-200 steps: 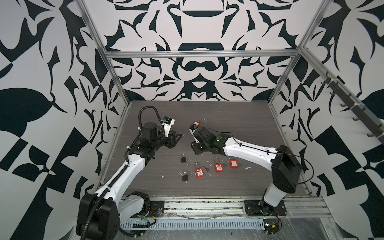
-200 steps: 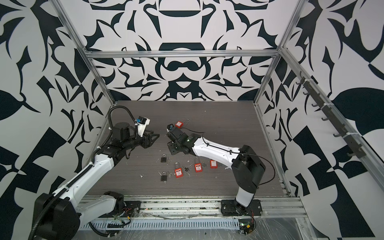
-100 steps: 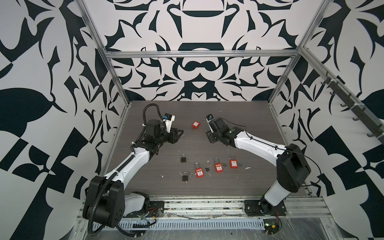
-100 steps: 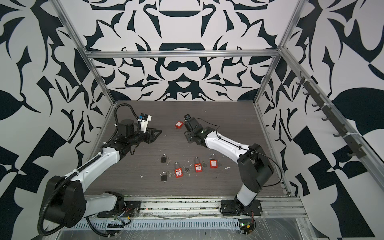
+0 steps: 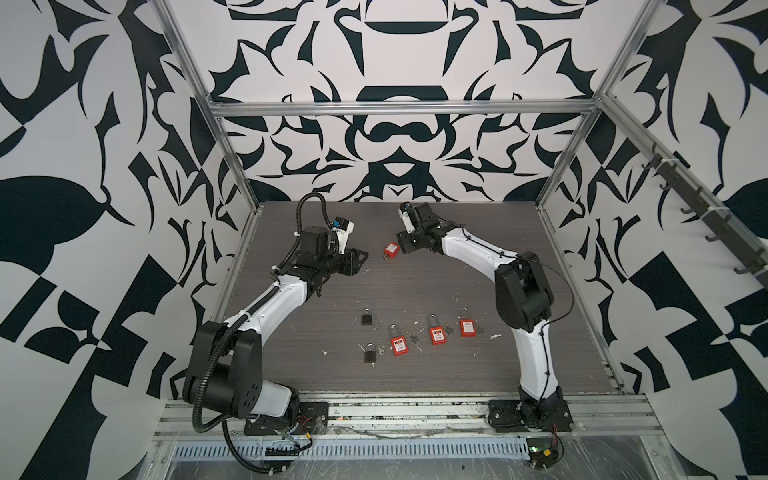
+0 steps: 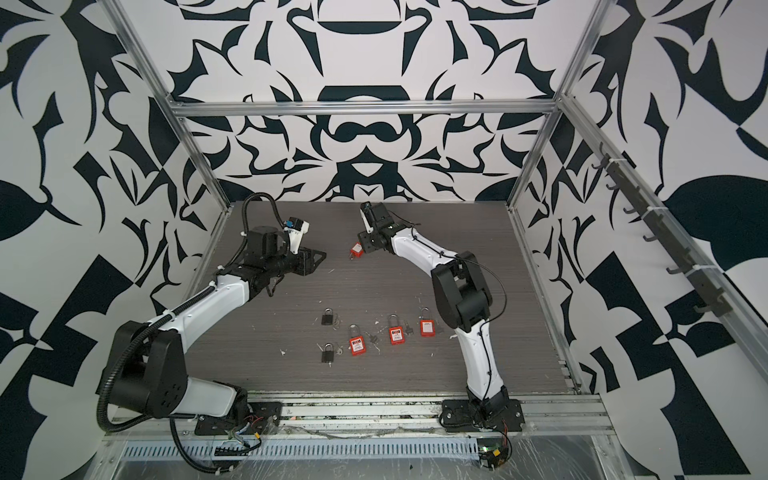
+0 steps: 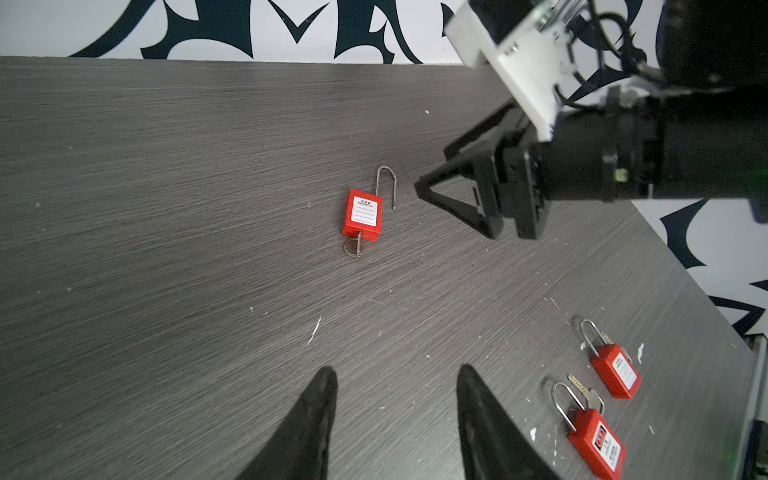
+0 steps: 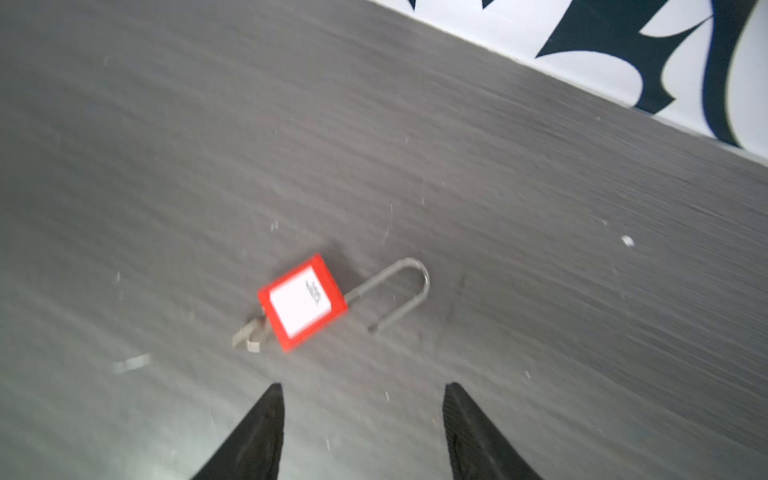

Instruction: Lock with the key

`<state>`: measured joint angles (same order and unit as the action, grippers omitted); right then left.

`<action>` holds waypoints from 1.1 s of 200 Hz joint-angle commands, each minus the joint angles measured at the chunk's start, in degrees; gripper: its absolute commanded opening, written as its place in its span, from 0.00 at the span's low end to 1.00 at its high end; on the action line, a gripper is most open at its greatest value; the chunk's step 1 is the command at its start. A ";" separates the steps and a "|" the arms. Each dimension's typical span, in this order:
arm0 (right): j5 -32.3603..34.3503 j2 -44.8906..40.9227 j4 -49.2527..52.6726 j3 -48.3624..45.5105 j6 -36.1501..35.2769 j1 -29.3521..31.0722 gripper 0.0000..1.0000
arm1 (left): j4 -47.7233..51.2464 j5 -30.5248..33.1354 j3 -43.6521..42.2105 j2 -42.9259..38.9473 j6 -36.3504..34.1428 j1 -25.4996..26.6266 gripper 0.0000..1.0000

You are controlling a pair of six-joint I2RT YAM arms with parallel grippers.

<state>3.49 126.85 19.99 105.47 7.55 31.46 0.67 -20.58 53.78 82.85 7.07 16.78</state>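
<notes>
In both top views the red padlock [image 5: 391, 249] is only a small spot between my two arms, and I cannot read its shackle there. The left wrist view gives more: the shackle [image 7: 386, 185] stands open, one leg free of the body, and the key [image 7: 354, 246] with its ring sits in the bottom of the body. The right wrist view is blurred (the label is not readable).

The left gripper [image 5: 363, 262] is released and carries nothing. The right gripper [image 5: 402, 244] is also spread and empty, just beside the lock.

The table [image 5: 457, 266] is dark grey wood grain with white crumbs, and the walls [image 5: 395, 137] are white with black shapes. Five other padlocks [image 5: 435, 334] lie near the front.

The lock lies flat. Its long axis runs from one gripper to the other, key end toward the left gripper, shackle toward the right gripper.
</notes>
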 commanded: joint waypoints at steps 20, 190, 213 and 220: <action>0.49 7.77 3.08 12.65 12.78 0.02 0.63 | 7.51 1.52 3.43 0.84 -4.42 0.01 0.50; -9.93 9.37 5.15 9.04 4.44 1.89 0.53 | 10.85 1.51 2.25 0.63 -5.59 0.03 0.51; -12.64 5.68 5.27 3.48 0.38 1.93 0.52 | 10.85 1.42 1.42 -0.25 -5.30 0.10 0.50; -13.19 4.48 5.48 1.82 -1.20 1.87 0.51 | 10.89 1.48 1.20 -0.60 -5.14 0.10 0.50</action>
<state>-4.99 137.34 24.23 111.57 12.88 33.08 10.55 -18.09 55.90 83.55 0.91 16.78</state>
